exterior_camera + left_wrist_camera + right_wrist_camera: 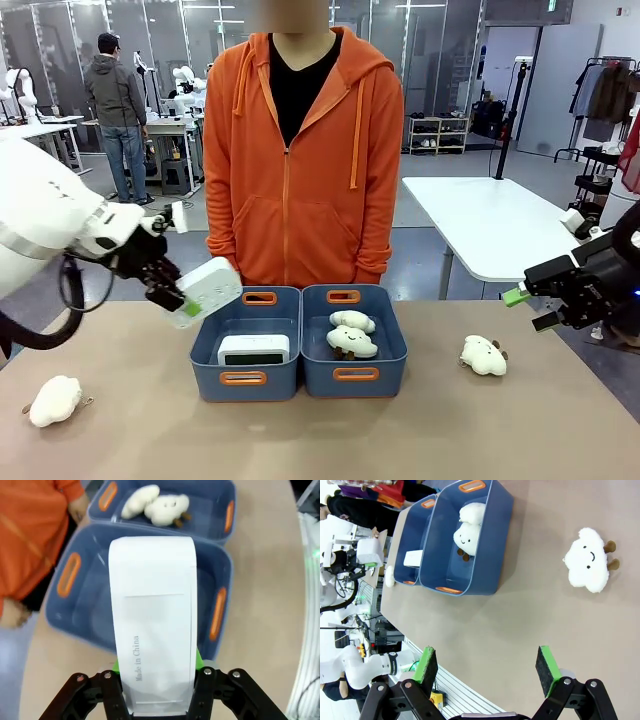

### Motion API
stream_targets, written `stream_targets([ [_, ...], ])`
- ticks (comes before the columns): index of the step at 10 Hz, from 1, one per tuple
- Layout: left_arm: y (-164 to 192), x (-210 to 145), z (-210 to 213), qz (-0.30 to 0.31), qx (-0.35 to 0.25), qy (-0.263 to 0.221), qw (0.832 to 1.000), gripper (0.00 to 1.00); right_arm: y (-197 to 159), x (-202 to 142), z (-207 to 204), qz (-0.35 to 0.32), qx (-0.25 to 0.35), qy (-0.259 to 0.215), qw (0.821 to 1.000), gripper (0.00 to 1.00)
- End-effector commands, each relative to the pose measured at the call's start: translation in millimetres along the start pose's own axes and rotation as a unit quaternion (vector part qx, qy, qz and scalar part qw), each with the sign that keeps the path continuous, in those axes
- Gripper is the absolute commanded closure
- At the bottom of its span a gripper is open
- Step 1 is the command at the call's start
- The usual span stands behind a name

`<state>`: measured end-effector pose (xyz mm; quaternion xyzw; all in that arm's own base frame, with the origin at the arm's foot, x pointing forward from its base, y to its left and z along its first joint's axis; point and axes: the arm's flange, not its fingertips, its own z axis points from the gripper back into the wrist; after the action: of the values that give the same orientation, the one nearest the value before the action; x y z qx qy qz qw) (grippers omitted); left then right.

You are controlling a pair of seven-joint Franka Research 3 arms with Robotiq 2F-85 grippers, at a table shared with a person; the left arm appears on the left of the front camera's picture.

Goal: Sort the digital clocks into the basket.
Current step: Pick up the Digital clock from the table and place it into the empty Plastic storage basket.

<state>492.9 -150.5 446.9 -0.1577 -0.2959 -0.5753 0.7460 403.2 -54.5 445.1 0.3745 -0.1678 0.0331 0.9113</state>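
My left gripper (178, 300) is shut on a white digital clock (206, 289), held tilted in the air over the left edge of the left blue-grey basket (212, 385). In the left wrist view the held clock (152, 625) hangs above that basket (220, 575), its back reading "Made in China". A second white clock (254, 349) with a dark display lies inside the same basket. My right gripper (528, 307) stands open above the table's right end, nothing between its green pads (546, 670).
The right basket (385, 379) holds two white plush toys (351, 335). Another plush (483, 355) lies on the table right of the baskets, and one (55, 400) at the near left. A person in an orange hoodie (300, 160) stands just behind the baskets.
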Motion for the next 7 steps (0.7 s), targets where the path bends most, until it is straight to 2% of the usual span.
stream_targets([
  [1,10.2,13.3,-40.5,-0.024,-0.024,-0.025,0.999,0.98,1.8,0.8,-0.2,0.0,-0.007,0.002,1.0,0.0],
  [4,38.6,39.4,-83.9,-0.072,0.007,-0.013,0.997,0.98,1.8,0.8,-0.2,0.0,-0.007,0.002,1.0,0.0],
  [7,47.9,35.3,-112.3,-0.102,0.014,0.026,0.994,0.98,1.8,0.8,-0.2,0.0,-0.007,0.002,1.0,0.0],
])
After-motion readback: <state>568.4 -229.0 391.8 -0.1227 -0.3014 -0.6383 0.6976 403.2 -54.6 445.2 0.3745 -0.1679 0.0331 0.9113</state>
